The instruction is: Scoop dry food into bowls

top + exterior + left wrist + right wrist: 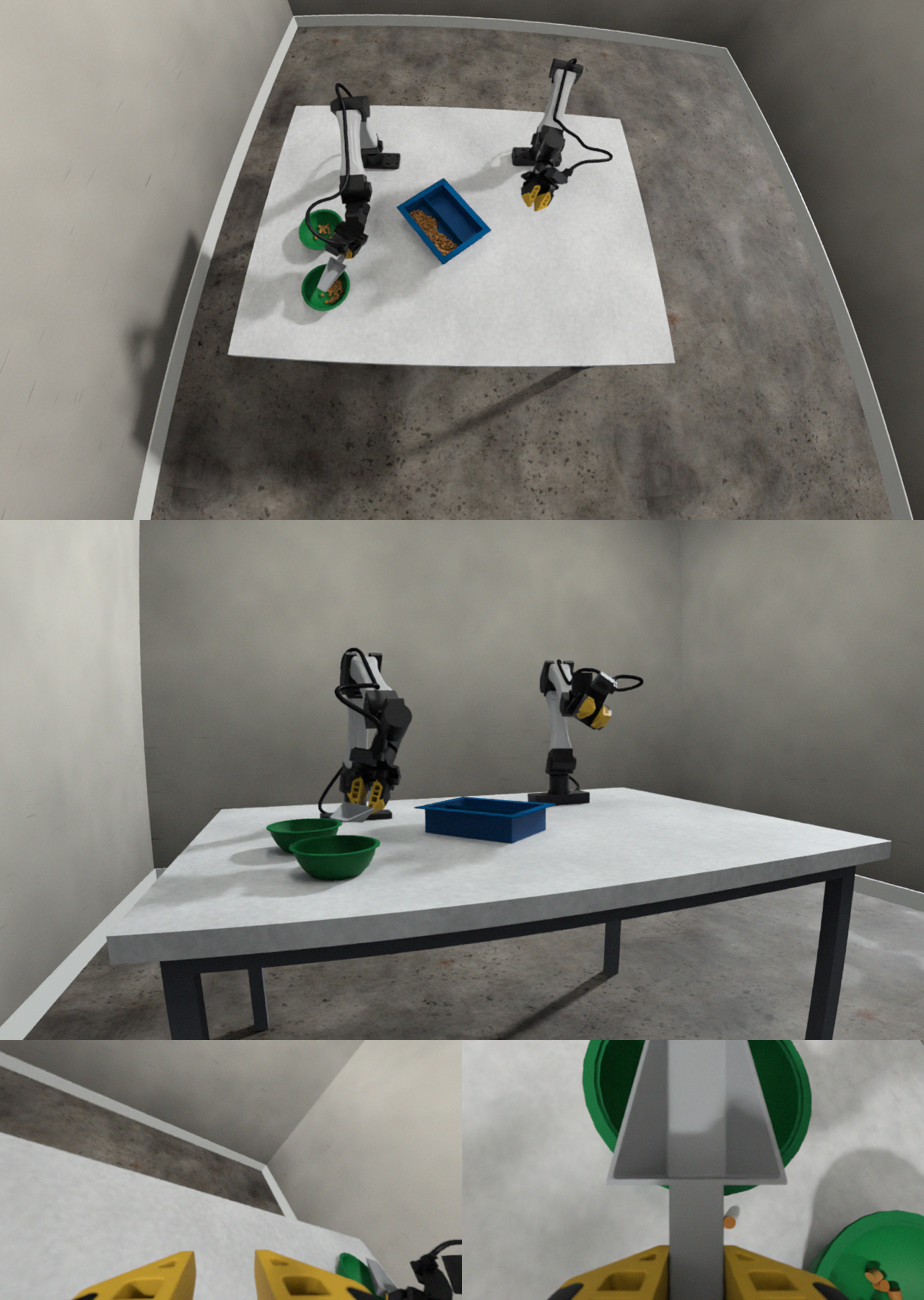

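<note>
Holding the grey scoop (pixel 332 272) (pixel 352 812) (pixel 379 1275) (pixel 696 1112) by its handle, the right pincer (pixel 349 253) (pixel 366 798) (pixel 696 1255) has its 2 yellow fingers pressed against the handle's sides. The scoop's blade is lifted above the bench (pixel 491 310) (pixel 517 875) (pixel 108 1202) (pixel 534 1220) and reaches over the front green bowl (pixel 304 294) (pixel 334 859) (pixel 354 1269) (pixel 590 1094); grey surface shows across the visible part of its inside.

The left pincer (pixel 536 198) (pixel 593 711) (pixel 224 1261) hangs in the air, well apart from the scoop and bowls, its 2 fingers parted by a narrow gap with nothing between them.

Both bowls stand upright on the bench. The front bowl holds a cluster of brown pieces (pixel 333 292), partly hidden by the blade. The rear green bowl (pixel 302 235) (pixel 300 833) (pixel 841 1242) holds a smaller cluster (pixel 323 229) (pixel 875 1276); the right arm covers part of it from above, so I cannot tell the full count in either of the 2.

1 loose piece (pixel 729 1222) lies on the bench just beside the front bowl, near the scoop's handle in the right wrist view.

The blue box (pixel 467 247) (pixel 468 823) sits flat between the 2 arms, turned at an angle. Dry food (pixel 432 232) lies in 1 of its 2 compartments, along the side nearer the bowls.
</note>
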Controlling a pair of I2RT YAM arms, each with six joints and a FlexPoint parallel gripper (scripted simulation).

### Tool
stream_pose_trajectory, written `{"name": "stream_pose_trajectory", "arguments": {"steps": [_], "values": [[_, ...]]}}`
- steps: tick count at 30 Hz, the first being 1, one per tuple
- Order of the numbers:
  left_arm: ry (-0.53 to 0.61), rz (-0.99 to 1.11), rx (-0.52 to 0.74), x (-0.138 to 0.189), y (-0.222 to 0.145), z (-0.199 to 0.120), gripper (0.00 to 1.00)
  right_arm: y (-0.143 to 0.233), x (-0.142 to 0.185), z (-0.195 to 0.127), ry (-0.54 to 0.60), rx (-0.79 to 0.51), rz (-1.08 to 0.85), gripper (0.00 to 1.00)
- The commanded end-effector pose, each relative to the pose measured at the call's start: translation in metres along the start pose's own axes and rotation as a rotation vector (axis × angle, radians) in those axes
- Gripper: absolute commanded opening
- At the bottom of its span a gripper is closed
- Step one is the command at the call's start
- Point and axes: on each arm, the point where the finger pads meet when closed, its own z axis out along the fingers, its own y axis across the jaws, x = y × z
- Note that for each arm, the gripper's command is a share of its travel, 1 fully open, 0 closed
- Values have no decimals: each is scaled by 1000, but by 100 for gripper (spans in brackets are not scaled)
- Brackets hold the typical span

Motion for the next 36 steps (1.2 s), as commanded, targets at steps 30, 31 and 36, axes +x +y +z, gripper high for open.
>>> {"name": "stream_pose_trajectory", "arguments": {"steps": [30,31,36], "values": [[-154,577,-331,-175,24,-85,28,-1,-16,-11,-60,-7,18,0],[-151,576,-323,-175,24,-84,28,-1,-16,-11,-60,-7,18,0],[-221,545,-294,-188,11,-88,28,-2,-10,-13,-44,-26,11,0]]}}
